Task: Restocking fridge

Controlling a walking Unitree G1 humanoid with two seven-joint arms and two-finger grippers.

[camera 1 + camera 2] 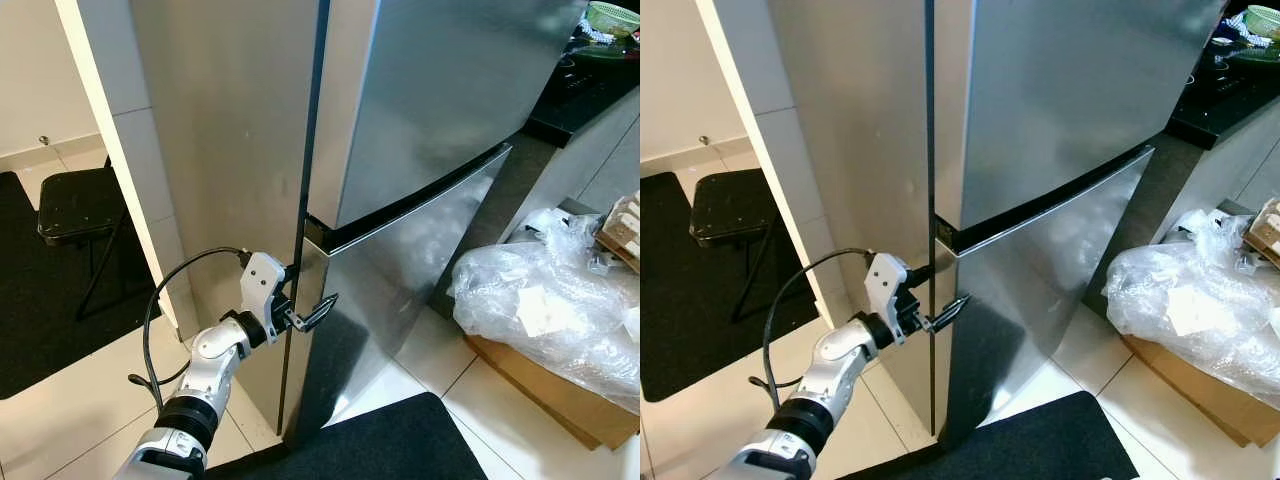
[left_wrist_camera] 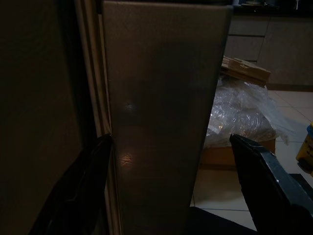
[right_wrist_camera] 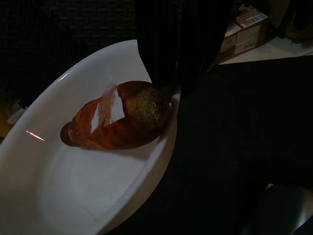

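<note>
- Left eye view: the stainless-steel fridge [image 1: 430, 130] stands with both doors closed; a dark seam separates the upper door from the lower door [image 1: 400, 290].
- The left gripper [image 1: 305, 300] is at the fridge's hinge-free front corner, at the top of the lower door, fingers apart, one on either side of the door's edge.
- Left wrist view: the door's edge [image 2: 166, 122] stands between the two black fingers [image 2: 266, 171], which do not visibly touch it.
- Right wrist view: the right gripper's fingers are too dark to judge; I cannot tell their state. A white plate [image 3: 73, 186] carries a reddish-brown carrot against its rim.
- Beside the fridge, to its right, a cardboard box [image 1: 545, 385] holds crumpled clear plastic [image 1: 540, 290].
- A black mat [image 1: 380, 445] lies at the fridge's foot; a dark stool [image 1: 80, 205] stands to its left.
</note>
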